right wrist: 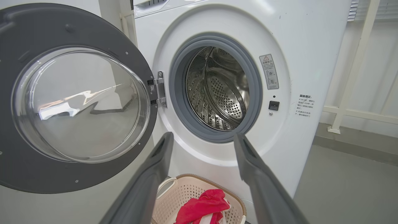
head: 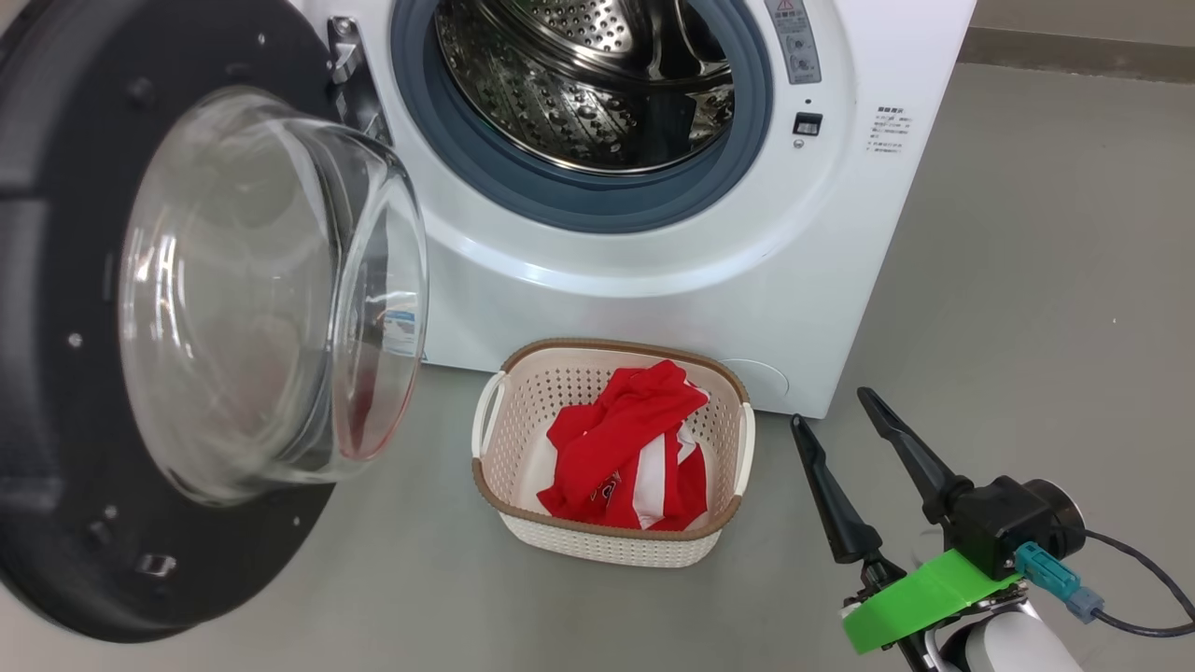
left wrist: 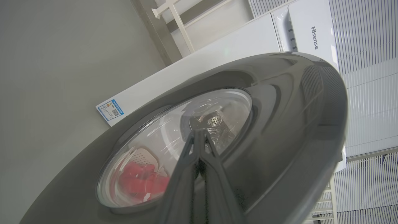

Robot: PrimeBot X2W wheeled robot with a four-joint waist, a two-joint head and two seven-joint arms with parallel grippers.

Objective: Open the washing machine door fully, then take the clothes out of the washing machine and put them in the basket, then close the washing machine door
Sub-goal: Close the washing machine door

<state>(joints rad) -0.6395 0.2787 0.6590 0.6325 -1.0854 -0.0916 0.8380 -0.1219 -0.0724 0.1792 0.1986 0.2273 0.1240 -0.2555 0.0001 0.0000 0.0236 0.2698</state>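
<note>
The washing machine stands at the top, its steel drum bare. The washing machine door is swung wide to the left, glass bowl facing me. On the floor in front sits the basket with the red and white clothes inside. My right gripper hovers open and empty just right of the basket; in the right wrist view the right gripper points at the drum above the basket. My left gripper is shut, tips at the outer glass of the door.
Bare grey floor stretches to the right of the machine. A white frame stands by the wall further right. Behind the door, a second white appliance rises. A cable trails from my right wrist.
</note>
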